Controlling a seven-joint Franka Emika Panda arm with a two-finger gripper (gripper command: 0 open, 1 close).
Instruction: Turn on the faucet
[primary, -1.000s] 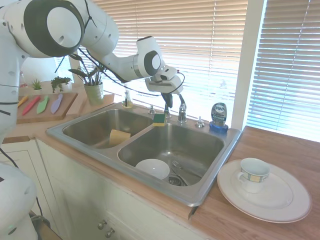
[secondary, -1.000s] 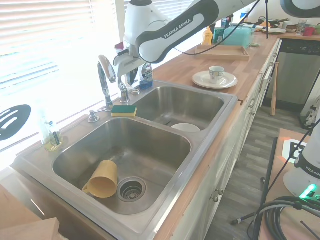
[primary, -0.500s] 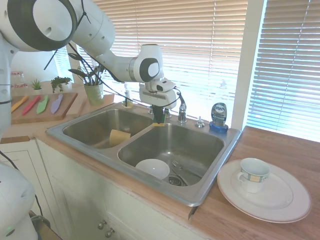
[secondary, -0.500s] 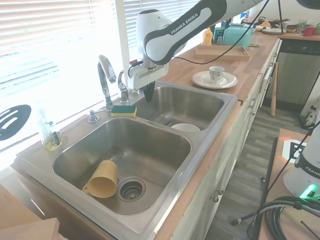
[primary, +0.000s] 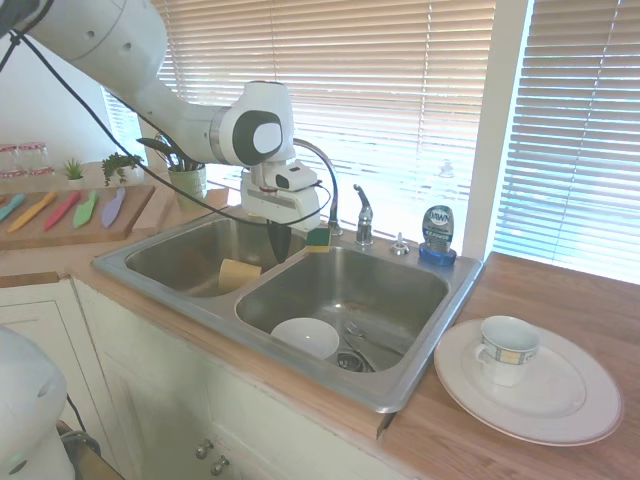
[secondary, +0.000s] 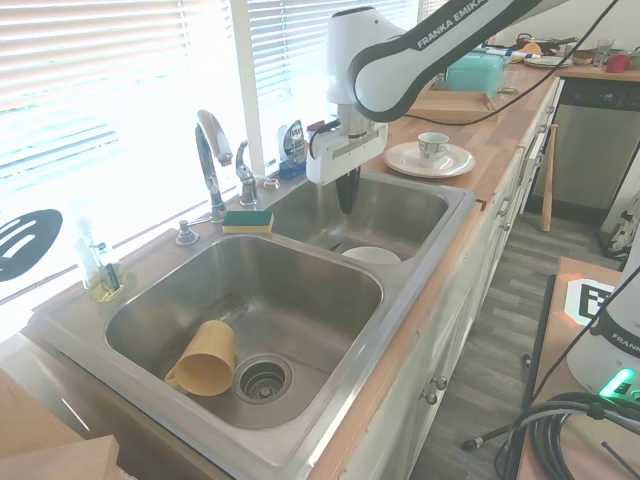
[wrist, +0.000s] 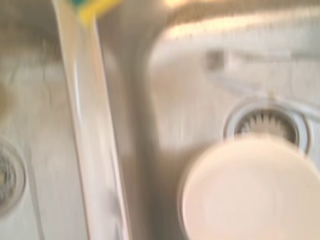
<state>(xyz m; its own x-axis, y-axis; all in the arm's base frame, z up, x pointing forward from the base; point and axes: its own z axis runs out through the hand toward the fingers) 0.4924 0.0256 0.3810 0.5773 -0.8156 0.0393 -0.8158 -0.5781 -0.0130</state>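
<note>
We see the tool (primary: 278, 243) has pulled away from the faucet (primary: 328, 195) since a second ago: then it hung right at the lever handle (primary: 363, 213), half a second ago it was over the sponge (primary: 318, 238), and now it hangs above the divider between the two basins of the sink (primary: 420, 365). Its dark fingers point down, pressed together on nothing. The faucet stands at the back rim of the sink under the blinds, the handle just beside the arched spout and well apart from the tool.

The second exterior view places the tool (secondary: 346, 190) over the basin with the white bowl (secondary: 371, 257), and it shows the yellow cup (secondary: 204, 358) lying on its side by the drain of the other basin. The first exterior view shows the soap bottle (primary: 437, 235) and the mug (primary: 505, 349) on a plate (primary: 570, 408) on the tabletop (primary: 560, 300). In the blurred wrist view we make out the divider (wrist: 92, 145), the bowl (wrist: 250, 192) and a drain (wrist: 267, 125).
</note>
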